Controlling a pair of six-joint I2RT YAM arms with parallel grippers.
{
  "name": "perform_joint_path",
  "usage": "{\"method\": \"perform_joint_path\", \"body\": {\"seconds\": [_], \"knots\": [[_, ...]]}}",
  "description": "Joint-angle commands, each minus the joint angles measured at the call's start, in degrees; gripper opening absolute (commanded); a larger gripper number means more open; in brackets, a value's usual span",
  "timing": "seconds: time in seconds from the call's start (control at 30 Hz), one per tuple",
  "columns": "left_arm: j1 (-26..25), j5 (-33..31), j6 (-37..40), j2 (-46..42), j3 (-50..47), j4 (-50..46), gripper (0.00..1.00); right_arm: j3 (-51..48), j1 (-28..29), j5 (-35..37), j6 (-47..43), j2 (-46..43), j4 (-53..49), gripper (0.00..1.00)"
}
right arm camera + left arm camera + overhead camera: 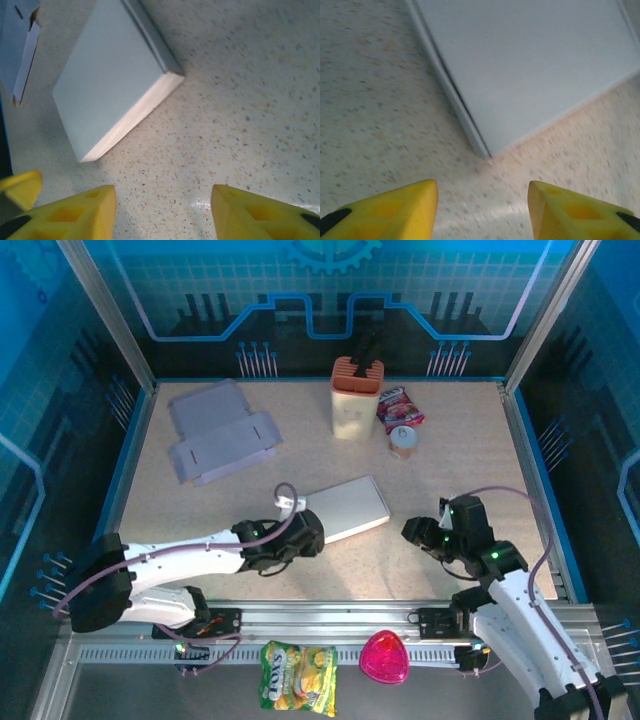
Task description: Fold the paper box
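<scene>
Starting at the left: well beyond the left pincer (312,530), off to its left, lies a cardboard sheet (222,443), flaps spread flat, not shaped into anything. Now the left pincer itself, low over the table (470,470). In its own camera the pincer (482,210) stands spread, yellow fingers (395,207) well apart with bare tabletop between them, pinching nothing. Just ahead of those fingers sits the box (530,65), one corner pointing back at the gap, close but not touching. From above, the box (345,508) lies between the two pincers, nearer the left one. It looks closed up: flat lid, straight edges, no flap standing loose that I can see. Across to the right pincer (412,531), a little apart from the box, which lies off to its left. Its camera shows this pincer (162,210) spread too, nothing in it, with the box (107,85) ahead and to the left, and the cardboard sheet (17,40) farther off past that. So, my read: this box is folded and set down, both pincers are free of it, and the job on it looks as good as finished. What could be left is the cardboard sheet, if that counts as a second one, which I can't tell from here. Whether the hidden side of the box is tucked shut I can't tell either
</scene>
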Motion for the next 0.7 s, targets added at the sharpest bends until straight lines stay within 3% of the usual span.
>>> {"method": "perform_joint_path", "body": {"seconds": [0.0,0.3,0.53,0.67], "knots": [[5.01,8.05,-2.47,-1.22,-1.79,6.35,0.54,5.16,3.42,2.74,-7.16,2.58,-4.07,0.59],[13.62,16.82,-1.69,8.37,0.39,12.42,0.51,20.14,22.22,19.97,-10.19,9.58,-11.17,0.71],[13.85,20.66,-1.41,18.11,4.00,18.46,0.37,24.78,27.15,22.05,-10.25,11.14,-9.92,0.72],[13.45,22.81,-1.68,23.82,7.20,21.04,0.25,25.34,27.72,22.36,-10.06,10.63,-9.63,0.71]]}}
